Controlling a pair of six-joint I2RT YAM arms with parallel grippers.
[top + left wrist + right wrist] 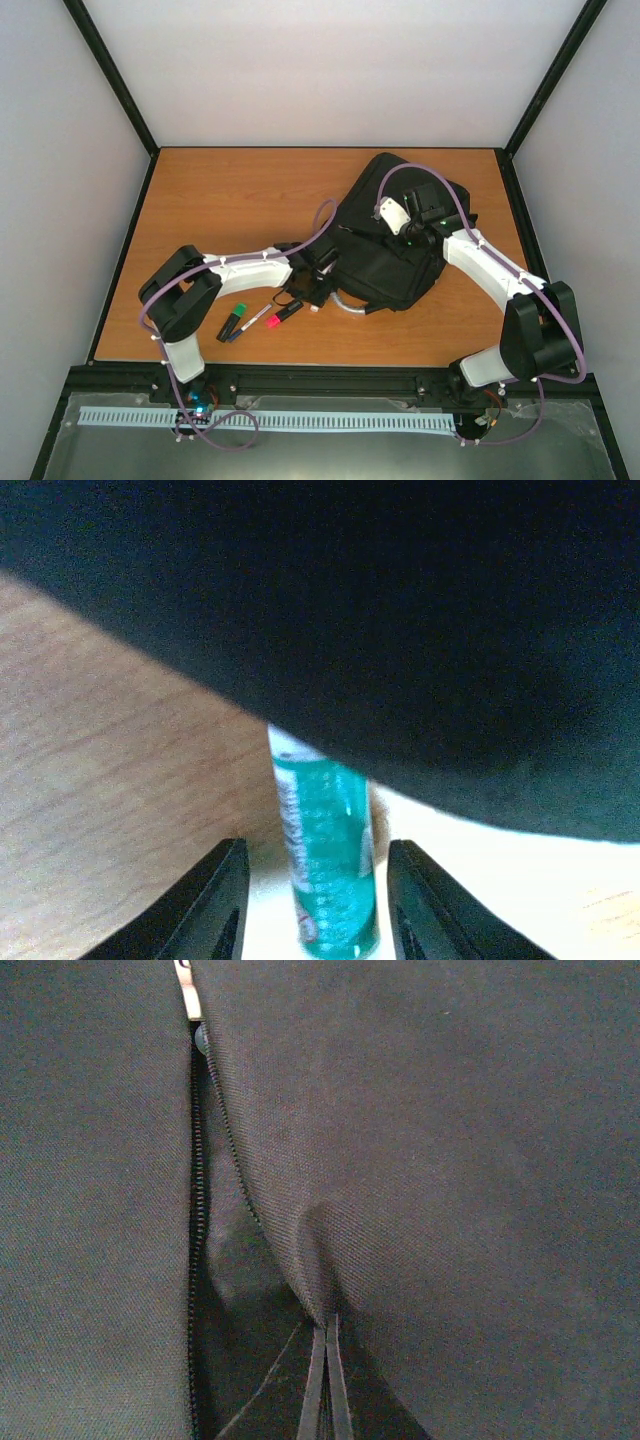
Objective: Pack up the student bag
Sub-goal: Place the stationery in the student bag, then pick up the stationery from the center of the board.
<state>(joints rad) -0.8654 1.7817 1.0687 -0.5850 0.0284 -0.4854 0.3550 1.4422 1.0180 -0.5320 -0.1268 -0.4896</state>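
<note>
While slumped at three o'clock from the middle of the surface (230, 200), black student bag (385, 270), zip (195, 1260) parted. Pinching a fold of its fabric, right tool (325, 1380), pressed together. At its eight o'clock, left tool (315, 900), spread around a teal tube (325, 860).

- One student bag (390, 275), black.
- Two robot arms: left arm (245, 270) and right arm (490, 265).
- Two grippers: left gripper (317, 850) and right gripper (323, 1335).
- Three writing tools lying on one wooden table (200, 200): green-capped marker (236, 319), thin white pen (262, 316), pink-capped marker (284, 313).
- One teal marker (325, 880), seen in the left wrist view only.
- Writing tools in all: four.
</note>
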